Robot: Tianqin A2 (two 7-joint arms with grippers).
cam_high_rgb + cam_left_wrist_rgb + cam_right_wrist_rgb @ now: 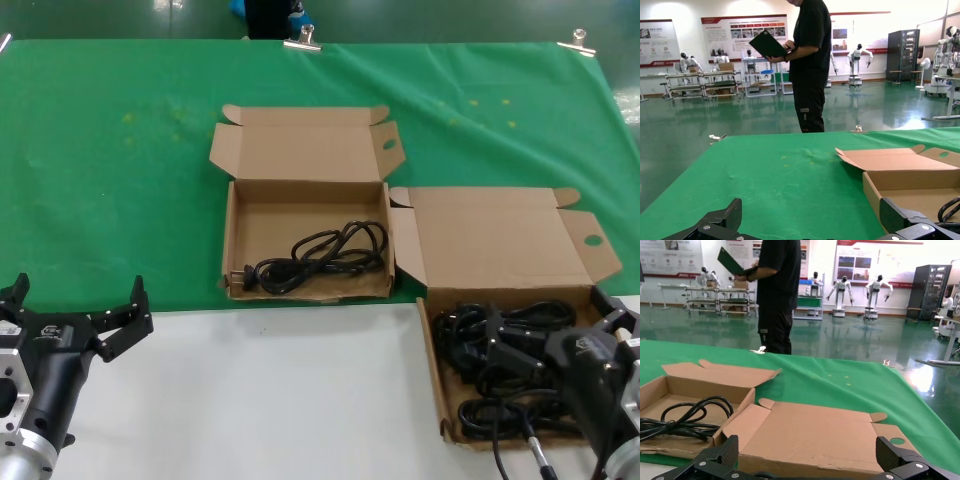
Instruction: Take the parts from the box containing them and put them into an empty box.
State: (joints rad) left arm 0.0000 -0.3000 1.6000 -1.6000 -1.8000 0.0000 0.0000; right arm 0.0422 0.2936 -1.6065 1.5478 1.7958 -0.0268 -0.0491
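The box containing the parts (500, 238) stands at the right, its lid laid back with two wide wings (815, 430). A tangle of black power cords (466, 338) fills it. My right gripper (555, 325) hovers open just over that pile, nothing between its fingers (807, 450). The second box (280, 215) sits at the table's middle and holds one coiled cord (320, 255) (685, 420). My left gripper (80, 295) waits open at the near left, over the cloth edge (812, 212), with that box's wall (910, 180) off to one side.
Green cloth (110, 180) covers the far half of the table and a white surface (270, 400) the near half. Metal clips (303, 40) pin the cloth at the back edge. A person in black (810, 65) stands behind the table.
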